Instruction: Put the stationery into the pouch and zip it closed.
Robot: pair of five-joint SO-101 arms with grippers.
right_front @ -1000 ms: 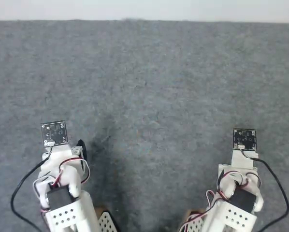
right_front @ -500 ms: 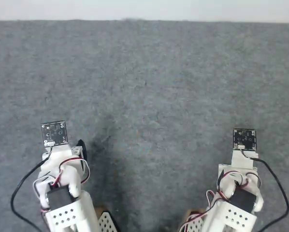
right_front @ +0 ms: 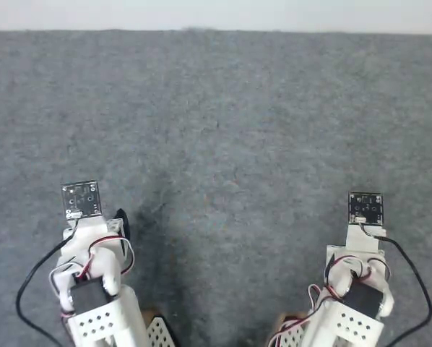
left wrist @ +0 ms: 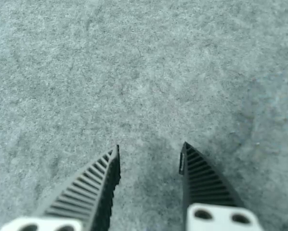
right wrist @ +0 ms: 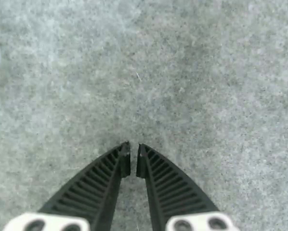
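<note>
Well, both arms sit folded back at the near edge of the grey, felt-covered desk, the left arm and the right arm well apart from each other. That looks like a parked pose to me, tucked in low so that the 2 arms keep out of the working area ahead of them.

The left gripper points down at the grey cloth with its 2 fingers spread apart and nothing between them, which reads as ready to take something. The right gripper also hangs over the cloth. Its fingers are drawn together until just a slit shows at the tips, and they grip nothing.

Where the pouch and the stationery lie, I cannot tell from here. I judge the task not yet begun, neither the packing nor the zipping, and the first move calls for locating the pouch.
</note>
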